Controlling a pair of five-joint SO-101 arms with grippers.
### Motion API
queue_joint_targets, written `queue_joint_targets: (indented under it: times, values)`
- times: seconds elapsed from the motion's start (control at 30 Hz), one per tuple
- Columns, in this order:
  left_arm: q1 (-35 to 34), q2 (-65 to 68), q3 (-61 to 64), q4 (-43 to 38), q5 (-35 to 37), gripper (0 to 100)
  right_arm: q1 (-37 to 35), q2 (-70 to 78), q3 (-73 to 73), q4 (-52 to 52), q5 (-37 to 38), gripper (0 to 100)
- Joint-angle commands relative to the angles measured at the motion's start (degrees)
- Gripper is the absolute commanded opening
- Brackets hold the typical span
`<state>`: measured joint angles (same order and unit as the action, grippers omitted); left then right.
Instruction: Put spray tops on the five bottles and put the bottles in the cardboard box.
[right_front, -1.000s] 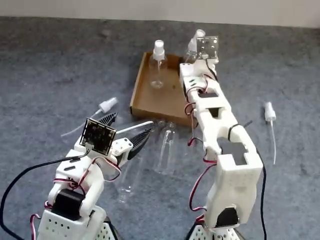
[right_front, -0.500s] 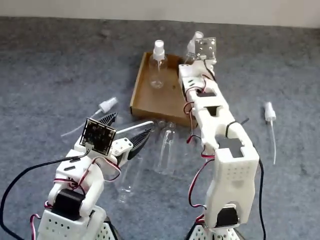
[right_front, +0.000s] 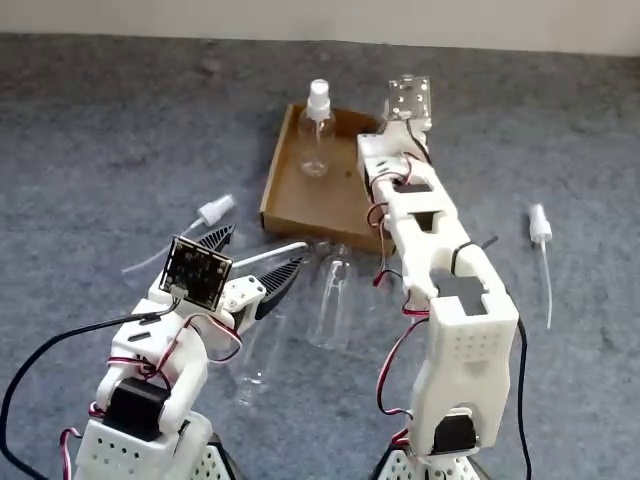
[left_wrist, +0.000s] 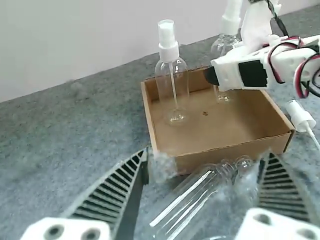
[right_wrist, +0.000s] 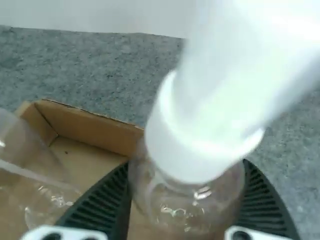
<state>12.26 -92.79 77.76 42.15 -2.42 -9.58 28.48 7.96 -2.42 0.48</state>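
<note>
Right arm (right_front: 440, 250) straighter, gripper (right_wrist: 186, 170) around clear bottle (right_wrist: 175, 200)

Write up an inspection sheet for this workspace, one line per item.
Surface: grey carpeted table.
Job's things: cardboard box holds an upright capped bottle; second capped bottle at its far corner; three uncapped bottles lie in front of the box; two loose spray tops lie on the table.
Clutter: nothing seen.
Grippers: left gripper open and empty; right gripper opening around the second capped bottle.
Cables: red and white wires along both arms; black cable at the left base.
Surroundings: pale wall behind.
</note>
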Motion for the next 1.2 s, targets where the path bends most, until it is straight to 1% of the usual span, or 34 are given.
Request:
queue_joint_targets:
  times: [0.0, 0.2, 0.33, 0.5, 0.7, 0.83, 0.97, 1.03, 1.17]
  values:
    - [-0.31, 0.40, -0.13, 0.18, -0.26, 28, -1.01, -1.45, -3.30, 0.31, -0.44, 25.5]
    - [-0.31, 0.40, -0.13, 0.18, -0.26, 28, -1.19, -1.63, -3.30, 0.40, -0.44, 30.6]
    - [-0.31, 0.40, -0.13, 0.18, -0.26, 28, -1.19, -1.80, -4.00, 0.48, -0.44, 31.6]
    - [-0.40, 0.40, -0.13, 0.18, -0.26, 28, -1.10, -1.71, -11.30, 8.92, -0.62, 31.6]
    - [-0.40, 0.40, -0.13, 0.18, -0.26, 28, -1.01, -1.71, -19.03, 15.16, -0.62, 31.6]
    - [-0.48, 0.40, -0.13, 0.09, -0.35, 28, -0.57, -1.71, -26.77, 23.16, -0.62, 31.6]
    - [-0.66, 0.40, -0.22, 0.00, -0.35, 28, 0.04, -1.80, -37.93, 34.51, -0.79, 31.5]
    - [-0.66, 0.40, -0.22, 0.00, -0.35, 28, 0.13, -1.80, -44.18, 41.45, -0.79, 31.5]
    - [-0.75, 0.31, -0.22, 0.00, -0.35, 28, 0.04, -1.71, -57.36, 59.12, -0.79, 31.4]
